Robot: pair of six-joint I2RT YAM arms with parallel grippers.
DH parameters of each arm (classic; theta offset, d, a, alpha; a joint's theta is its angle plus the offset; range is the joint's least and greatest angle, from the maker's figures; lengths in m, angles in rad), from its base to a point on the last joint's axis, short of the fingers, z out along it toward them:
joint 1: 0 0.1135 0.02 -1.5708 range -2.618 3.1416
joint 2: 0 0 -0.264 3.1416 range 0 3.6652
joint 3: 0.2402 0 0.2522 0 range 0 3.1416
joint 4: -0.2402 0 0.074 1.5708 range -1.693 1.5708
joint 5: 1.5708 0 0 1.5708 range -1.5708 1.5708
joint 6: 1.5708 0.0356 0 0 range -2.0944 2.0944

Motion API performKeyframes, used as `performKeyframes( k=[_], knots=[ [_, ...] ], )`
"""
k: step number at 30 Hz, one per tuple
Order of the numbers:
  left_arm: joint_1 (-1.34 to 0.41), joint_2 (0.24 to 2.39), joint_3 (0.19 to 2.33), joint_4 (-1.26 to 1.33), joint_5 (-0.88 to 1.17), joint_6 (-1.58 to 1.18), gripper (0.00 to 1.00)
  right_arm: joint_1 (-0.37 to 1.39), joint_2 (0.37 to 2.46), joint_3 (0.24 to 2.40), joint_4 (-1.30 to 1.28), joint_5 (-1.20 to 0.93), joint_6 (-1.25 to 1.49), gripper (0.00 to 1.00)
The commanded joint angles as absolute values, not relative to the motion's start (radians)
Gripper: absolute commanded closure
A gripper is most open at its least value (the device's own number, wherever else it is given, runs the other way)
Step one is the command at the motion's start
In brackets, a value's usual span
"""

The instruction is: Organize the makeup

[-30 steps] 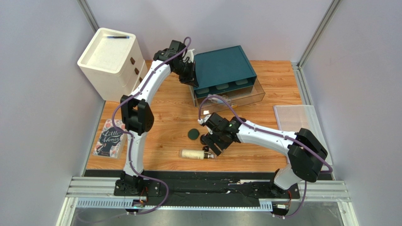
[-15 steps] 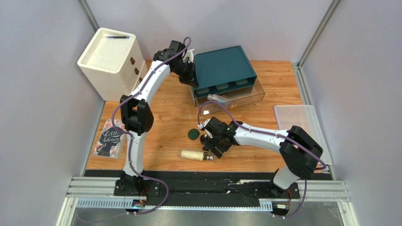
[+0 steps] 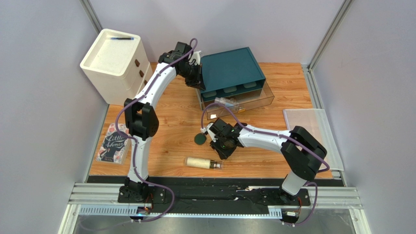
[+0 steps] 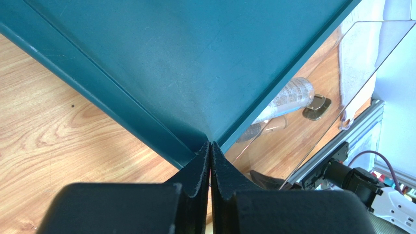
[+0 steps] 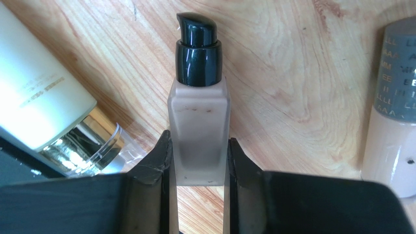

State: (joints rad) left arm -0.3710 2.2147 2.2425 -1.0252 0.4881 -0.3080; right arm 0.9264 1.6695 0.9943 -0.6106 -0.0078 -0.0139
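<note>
Right claw (image 5: 197, 144) clamped on a tan foundation bottle (image 5: 197, 114).
Left claw (image 4: 210, 151) fingers pressed together, tips against the teal organizer (image 4: 195, 63).

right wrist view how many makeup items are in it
3. A brown foundation pump bottle between the fingers, a cream clear-capped tube lying at the left, and a beige tube with a grey cap at the right edge. More may lie outside this view.

I log the compact (image 3: 200, 139) at centre, the bottle (image 3: 202, 162) lying just before it. The book (image 3: 113, 142) lies far left. The organizer (image 3: 232, 73) sits behind, with the cabinet (image 3: 114, 66) to its left.
</note>
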Motion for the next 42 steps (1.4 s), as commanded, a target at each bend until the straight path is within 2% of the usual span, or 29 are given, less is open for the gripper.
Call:
performKeyframes(
  k=[1, 3, 10, 15, 20, 26, 37, 39, 41, 42],
  knots=[
    [-0.380, 2.217, 2.204, -1.120, 0.462, -0.276, 0.94, 0.916, 1.660, 1.026, -0.636, -0.069, -0.026, 0.93],
    [-0.379, 2.218, 2.209, -1.120, 0.465, -0.275, 0.94, 0.916, 1.626, 1.043, -0.686, -0.037, -0.020, 1.00],
    [-0.380, 2.221, 2.206, -1.121, 0.477, -0.268, 0.94, 0.916, 1.426, 1.114, -0.802, 0.057, -0.008, 1.00],
    [-0.379, 2.226, 2.201, -1.121, 0.479, -0.255, 0.94, 0.875, 1.324, 1.218, -0.795, 0.245, -0.008, 1.00],
    [-0.379, 2.233, 2.204, -1.123, 0.485, -0.249, 0.94, 0.668, 1.437, 1.423, -0.816, 0.155, -0.014, 1.00],
    [-0.379, 2.249, 2.220, -1.129, 0.491, -0.247, 0.94, 0.557, 1.636, 1.655, -0.822, 0.097, -0.043, 1.00],
    [-0.368, 2.272, 2.279, -1.154, 0.492, -0.247, 0.94, 0.457, 1.786, 1.667, -0.853, 0.121, -0.006, 0.99],
    [-0.368, 2.270, 2.278, -1.154, 0.489, -0.249, 0.94, 0.456, 1.795, 1.666, -0.859, 0.139, -0.006, 0.65],
    [-0.368, 2.269, 2.276, -1.154, 0.489, -0.250, 0.94, 0.454, 1.796, 1.669, -0.861, 0.159, -0.006, 0.45],
    [-0.368, 2.269, 2.276, -1.155, 0.486, -0.250, 0.94, 0.456, 1.792, 1.672, -0.862, 0.178, -0.006, 0.02]
  ],
)
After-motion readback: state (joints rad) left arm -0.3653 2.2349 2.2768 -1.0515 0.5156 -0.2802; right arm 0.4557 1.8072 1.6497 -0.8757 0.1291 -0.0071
